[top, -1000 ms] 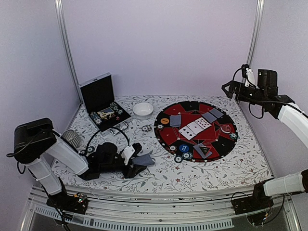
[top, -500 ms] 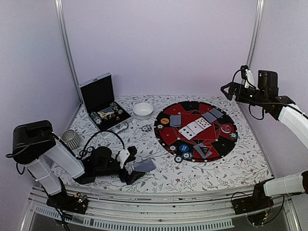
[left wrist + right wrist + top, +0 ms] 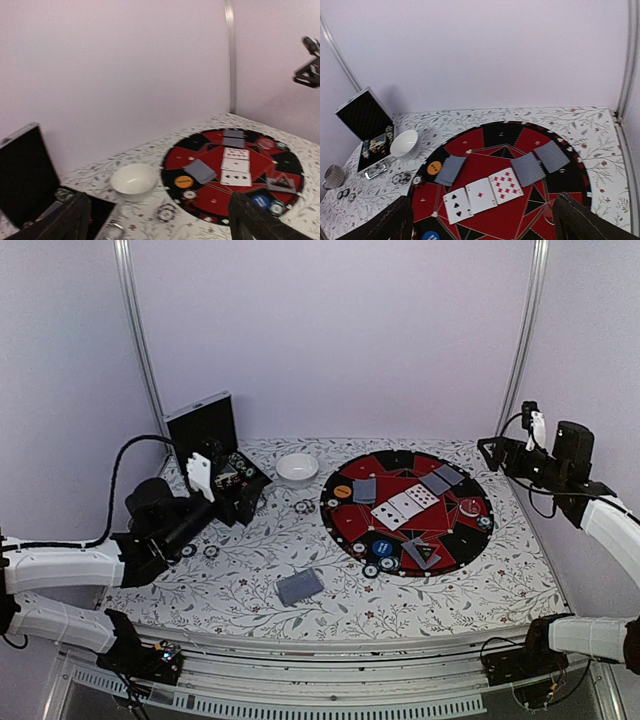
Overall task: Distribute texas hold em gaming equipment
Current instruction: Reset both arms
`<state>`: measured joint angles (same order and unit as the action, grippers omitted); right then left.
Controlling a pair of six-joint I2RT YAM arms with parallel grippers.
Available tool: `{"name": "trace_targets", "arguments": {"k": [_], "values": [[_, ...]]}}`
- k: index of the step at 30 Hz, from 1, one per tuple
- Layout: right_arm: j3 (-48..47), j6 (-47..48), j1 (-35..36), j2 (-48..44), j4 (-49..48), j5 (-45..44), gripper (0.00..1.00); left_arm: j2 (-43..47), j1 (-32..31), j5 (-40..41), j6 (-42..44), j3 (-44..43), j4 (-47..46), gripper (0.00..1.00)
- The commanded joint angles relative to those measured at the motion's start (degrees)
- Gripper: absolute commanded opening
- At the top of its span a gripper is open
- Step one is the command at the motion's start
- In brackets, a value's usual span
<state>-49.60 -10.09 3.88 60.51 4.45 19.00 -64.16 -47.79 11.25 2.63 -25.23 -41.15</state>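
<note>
A stack of grey-blue-backed playing cards (image 3: 300, 587) lies alone on the floral table near the front edge. My left gripper (image 3: 214, 486) is open and empty, raised by the black case (image 3: 206, 436). The round red-and-black mat (image 3: 452, 540) holds three face-up cards (image 3: 403, 505), face-down cards (image 3: 364, 490), an orange disc (image 3: 343, 492), a blue disc (image 3: 383, 548) and chips (image 3: 378, 567). In the left wrist view, the fingers (image 3: 74, 219) stand wide apart, with the white bowl in view between them. My right gripper (image 3: 500, 451) is open and empty, high above the mat's far right. Its wrist view shows the face-up cards (image 3: 480, 195).
A white bowl (image 3: 297, 468) stands behind the mat's left edge. The open case holds more chips (image 3: 238, 464). Loose chips lie on the table (image 3: 303, 506) and near my left arm (image 3: 200, 551). A metal cup (image 3: 334, 176) shows at the far left in the right wrist view.
My left gripper let go of the card stack near the front edge, then lifted and swung back toward the case. My right arm shifted slightly right.
</note>
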Motion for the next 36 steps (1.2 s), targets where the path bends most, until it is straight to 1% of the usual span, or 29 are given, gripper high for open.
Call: {"name": "trace_targets", "arguments": {"k": [1, 4, 7, 10, 13, 16, 19, 21, 23, 25, 27, 28, 29, 30, 31, 32, 33, 34, 36], "values": [[13.5, -2.9, -8.5, -3.7, -20.4, -0.5, 0.99, 1.7, 11.0, 15.7, 2.5, -3.2, 6.5, 0.98], [21.6, -1.9, -9.7, -3.6, -29.6, -6.2, 0.99, 1.4, 16.2, 22.1, 3.0, -0.6, 1.3, 0.98], [28.5, 0.2, -9.7, -2.0, -39.9, -10.8, 0.99, -0.4, 21.7, 23.7, 3.8, 3.4, -5.1, 0.98], [33.8, 2.2, -10.1, 1.5, -49.8, -13.9, 0.99, -2.3, 26.4, 27.9, 4.5, 7.2, -11.4, 0.98], [37.4, 3.1, -10.4, 7.0, -58.9, -14.5, 0.99, -4.0, 30.5, 28.4, 4.7, 12.0, -19.5, 0.98], [40.1, 3.8, -10.8, 14.0, -71.1, -12.7, 0.99, -5.9, 32.9, 26.6, 5.7, 15.2, -26.9, 0.98], [38.4, 5.1, -11.2, 17.6, -74.1, -9.1, 0.99, -8.7, 34.9, 24.5, 5.9, 17.5, -32.3, 0.98], [36.8, 5.7, -11.5, 20.2, -73.8, -7.5, 0.99, -11.1, 36.4, 21.9, 2.1, 18.9, -35.6, 0.98], [37.0, 6.4, -11.6, 24.2, -78.6, -4.9, 0.99, -13.9, 37.1, 17.3, 2.3, 19.5, -40.4, 0.98], [37.4, 7.7, -11.6, 25.9, -80.9, -1.9, 0.99, -17.0, 37.6, 15.2, 2.7, 18.6, -41.7, 0.98], [37.4, 8.1, -11.6, 26.2, -81.0, -1.6, 0.99, -22.4, 38.7, 14.4, 2.8, 18.4, -46.8, 0.98], [37.3, 8.1, -11.6, 26.5, -80.8, -1.3, 0.99, -24.9, 38.9, 14.0, 4.0, 18.4, -51.3, 0.98], [37.3, 8.3, -11.6, 27.7, -81.5, -1.0, 0.99, -24.5, 38.7, 13.7, 3.9, 18.3, -50.7, 0.98], [37.4, 8.4, -11.5, 28.0, -82.8, -0.5, 0.99, -22.8, 39.1, 12.6, 2.6, 18.3, -47.5, 0.98], [37.2, 8.5, -11.5, 27.6, -81.4, -0.4, 0.99, -21.9, 39.9, 10.4, 1.3, 18.2, -44.5, 0.98], [37.1, 8.7, -11.5, 27.7, -81.2, -0.5, 0.99, -22.8, 40.8, 8.2, 0.9, 18.3, -45.9, 0.98], [37.2, 8.6, -11.5, 27.9, -81.9, -0.5, 0.99, -25.9, 41.5, 7.8, 1.5, 18.3, -50.5, 0.98], [37.2, 8.6, -11.5, 27.8, -81.8, -0.4, 0.99, -28.0, 41.6, 8.5, 2.4, 18.1, -52.5, 0.98], [37.3, 8.7, -11.5, 27.7, -82.0, -0.5, 0.99, -24.4, 41.6, 8.0, 0.4, 16.6, -42.9, 0.98]]}}
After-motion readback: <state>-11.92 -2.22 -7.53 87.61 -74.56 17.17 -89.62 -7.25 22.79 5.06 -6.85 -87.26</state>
